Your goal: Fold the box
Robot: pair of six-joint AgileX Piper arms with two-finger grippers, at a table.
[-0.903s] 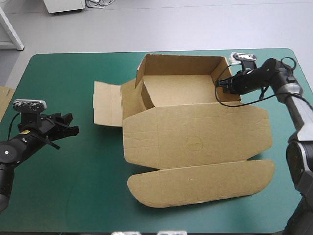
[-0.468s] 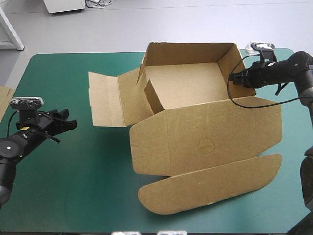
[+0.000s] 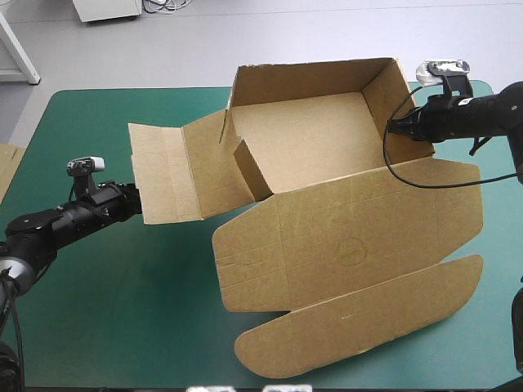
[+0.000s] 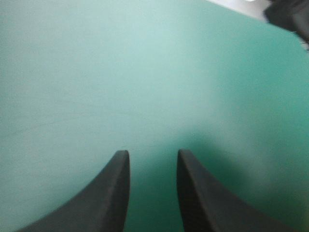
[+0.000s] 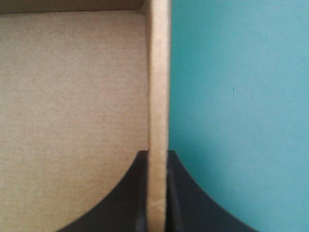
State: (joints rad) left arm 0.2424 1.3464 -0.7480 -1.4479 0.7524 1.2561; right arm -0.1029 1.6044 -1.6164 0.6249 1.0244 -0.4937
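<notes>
The brown box (image 3: 310,139) stands as an open tray with its far and right walls raised, and it looks tipped up. Its wide lid (image 3: 351,237) and rounded tuck flap (image 3: 359,318) spread toward the table's near edge. A side flap (image 3: 163,171) sticks out to the left. My right gripper (image 3: 394,128) is shut on the top edge of the right wall (image 5: 158,72), one black finger on each side (image 5: 157,162). My left gripper (image 3: 131,198) hovers just at the left flap's outer edge, open (image 4: 152,152), with only teal-green cover between its fingers.
An edge of more brown board (image 3: 6,167) shows at the table's left edge. Bare teal-green cover (image 3: 122,302) lies near and to the left of the box. The lid's right corner reaches close to the table's right edge (image 3: 490,220).
The right gripper has carried the box's right wall farther right and up, swinging the whole box. The left arm has moved in toward the left flap.
</notes>
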